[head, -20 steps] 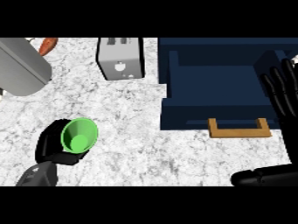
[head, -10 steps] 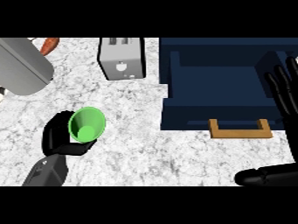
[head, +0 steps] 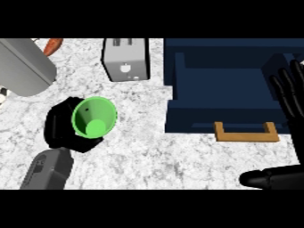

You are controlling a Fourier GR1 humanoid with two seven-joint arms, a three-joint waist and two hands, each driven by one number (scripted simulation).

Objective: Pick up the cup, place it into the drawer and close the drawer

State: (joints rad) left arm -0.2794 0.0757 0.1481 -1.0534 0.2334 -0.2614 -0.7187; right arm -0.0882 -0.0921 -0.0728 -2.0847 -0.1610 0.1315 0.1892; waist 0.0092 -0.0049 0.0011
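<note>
Over the marble counter (head: 154, 156), my left hand (head: 65, 129) grips the bright green cup (head: 93, 118).
Navy drawer (head: 227, 89) open; right hand (head: 300, 107) beside it, fingers straight, released.

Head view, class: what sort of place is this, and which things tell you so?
Probably a kitchen counter: a marbled worktop, a grey toaster, an open blue drawer with a wooden handle, and a green cup.

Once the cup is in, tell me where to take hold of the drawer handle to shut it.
Take the drawer handle by its long front bar, coming from the counter side below it. It is a tan U-shaped loop standing out from the blue drawer front, and the open right hand is already beside it.
</note>
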